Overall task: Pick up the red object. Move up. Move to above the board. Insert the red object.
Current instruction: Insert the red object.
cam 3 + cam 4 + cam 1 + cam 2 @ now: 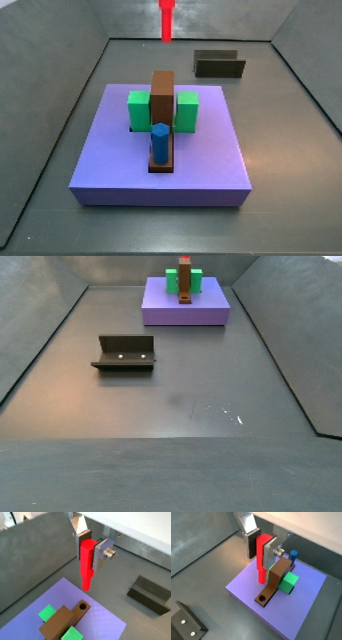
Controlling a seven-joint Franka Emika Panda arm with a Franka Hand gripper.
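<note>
My gripper [89, 562] is shut on the red object [87, 572], a thin red rod that hangs upright between the silver fingers, as both wrist views show [262, 562]. The rod [260, 572] is held in the air above the purple slab, near the end of the brown board [271, 587] that has an open hole [260, 599]. The hole also shows in a wrist view [83, 605]. A blue peg [293, 554] stands in the board's other end. In a side view only the rod [166, 18] shows at the upper edge, beyond the board [163, 105]; the gripper itself is out of frame there.
The board lies on a large purple slab [120, 160] between two green blocks [139, 110] [189, 110]. The dark fixture [219, 64] stands on the grey floor beyond the slab, also seen in a side view [124, 352]. Grey walls enclose the floor.
</note>
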